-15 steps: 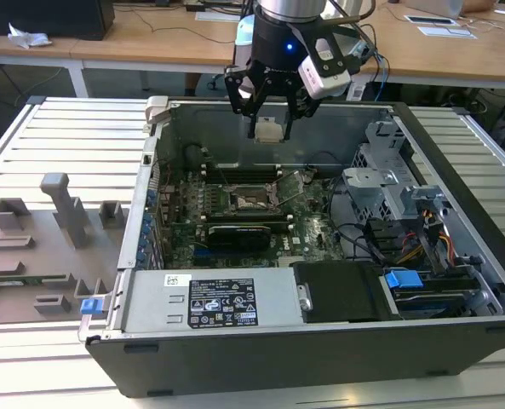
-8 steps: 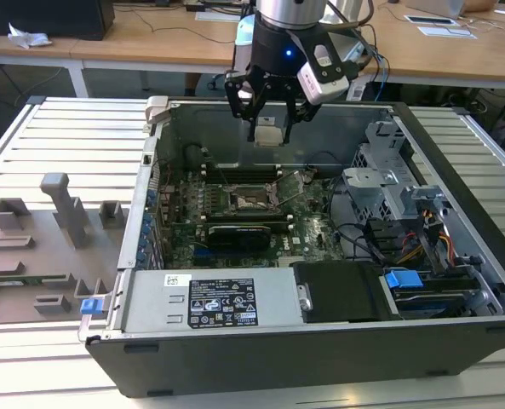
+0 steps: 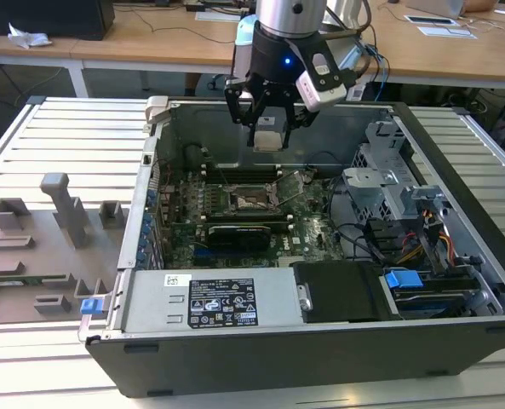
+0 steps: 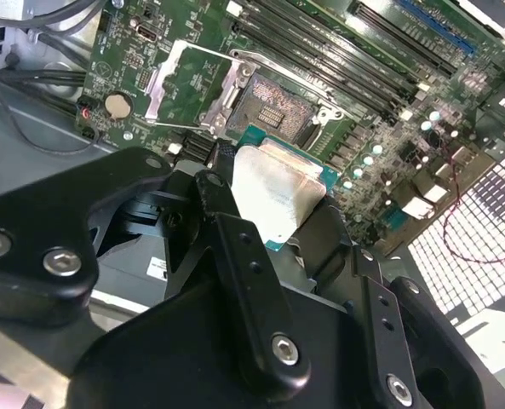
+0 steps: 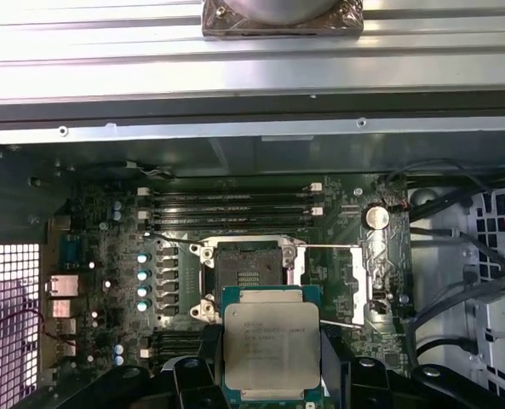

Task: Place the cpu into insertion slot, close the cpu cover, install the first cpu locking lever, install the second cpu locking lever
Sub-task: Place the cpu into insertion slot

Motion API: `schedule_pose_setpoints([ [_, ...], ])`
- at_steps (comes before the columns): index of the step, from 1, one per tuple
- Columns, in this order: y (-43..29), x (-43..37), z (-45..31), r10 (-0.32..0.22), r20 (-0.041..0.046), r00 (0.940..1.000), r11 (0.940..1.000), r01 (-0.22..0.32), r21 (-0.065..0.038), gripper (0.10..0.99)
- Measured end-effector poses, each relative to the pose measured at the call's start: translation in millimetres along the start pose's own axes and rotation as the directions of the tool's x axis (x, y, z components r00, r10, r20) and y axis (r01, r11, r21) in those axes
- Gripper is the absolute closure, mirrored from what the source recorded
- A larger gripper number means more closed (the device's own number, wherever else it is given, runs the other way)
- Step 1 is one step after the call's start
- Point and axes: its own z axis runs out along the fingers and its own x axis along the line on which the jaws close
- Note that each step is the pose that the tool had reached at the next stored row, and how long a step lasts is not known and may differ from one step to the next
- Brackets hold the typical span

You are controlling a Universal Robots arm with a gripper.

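Note:
My gripper (image 3: 267,128) hangs above the open computer case, shut on the cpu (image 5: 272,341), a flat square chip with a silvery top and a thin green rim. In the second wrist view the cpu (image 4: 278,192) sits between the black fingers (image 4: 214,200). The insertion slot (image 5: 248,274) lies uncovered on the motherboard just beyond the chip, its dark centre showing; it also appears in the exterior view (image 3: 254,201) and in the second wrist view (image 4: 273,111). The cpu cover (image 5: 371,274) is swung open beside the slot. Two thin wire levers (image 5: 337,248) stand released.
Long black memory slots (image 5: 226,204) run behind the socket and a long black card (image 3: 239,232) lies in front of it. The power supply (image 3: 218,298), drive cage (image 3: 380,183) and cables crowd the exterior view's right. A grey fixture plate (image 3: 39,247) rests outside the case.

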Motion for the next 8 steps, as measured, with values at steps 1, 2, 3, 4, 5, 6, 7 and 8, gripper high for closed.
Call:
schedule_pose_setpoints([
  [1, -0.1, 0.0, 1.1, 0.0, 0.0, 1.0, 1.0, 0.0, 0.0, 0.545],
  [2, -0.2, 0.0, 2.8, 0.0, 0.0, 1.0, 1.0, 0.0, 0.0, 0.545],
  [3, -0.4, -0.1, 5.1, 0.0, 0.0, 1.0, 1.0, 0.0, 0.0, 0.545],
  [4, -0.6, -0.1, 6.9, 0.0, 0.0, 1.0, 1.0, 0.0, 0.0, 0.545],
  [5, -0.7, -0.2, 8.2, 0.0, 0.0, 1.0, 1.0, 0.0, 0.0, 0.545],
  [6, -0.8, -0.2, 9.3, 0.0, 0.0, 1.0, 1.0, 0.0, 0.0, 0.545],
  [7, -1.1, -0.2, 11.9, 0.0, 0.0, 1.0, 1.0, 0.0, 0.0, 0.545],
  [8, -1.2, -0.2, 13.6, 0.0, 0.0, 1.0, 1.0, 0.0, 0.0, 0.545],
])
